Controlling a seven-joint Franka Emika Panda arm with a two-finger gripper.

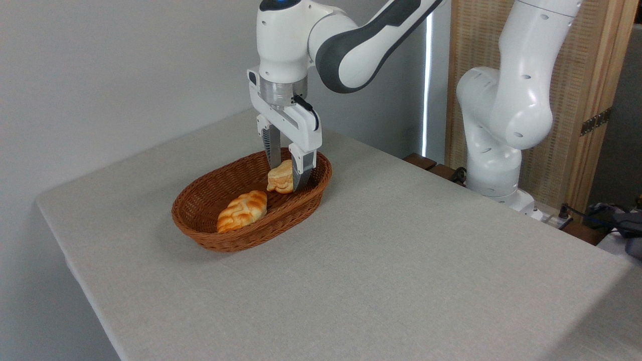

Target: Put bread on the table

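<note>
Nearest the camera: one table point(381, 281), large, rectangular, covered in a light grey-beige cloth-like surface; the whole front half is bare fabric.

Mid-table, left of centre: one brown oval wicker basket point(210, 235), resting flat on the cloth. Contents counted: two baked items.

Item 1, toward the near end of the basket: one elongated braided loaf point(243, 210), orange-glazed, lying on the basket floor, apart from the gripper.

Item 2, toward the far end: the bread point(281, 178), one small round pale-golden bun, layered at the side. It sits between the two fingers of the gripper point(285, 176), inside the basket's outline (whether it touches the basket floor or is just clear of it cannot be told from this angle).

Gripper: one, two-fingered, pointing straight down into the far end of the basket. The left finger stands by the bun's left side and the right finger by its right side, with the jaws open around the bread.

Above and behind: one white-and-grey Franka arm point(346, 45) reaching in from the upper right, its base column point(496, 125) standing past the far right table edge.

Farthest back: a plain pale wall point(100, 75) on the left, one wooden-framed woven screen point(592, 75) on the right, and some dark cables point(609, 215) at the right edge.
</note>
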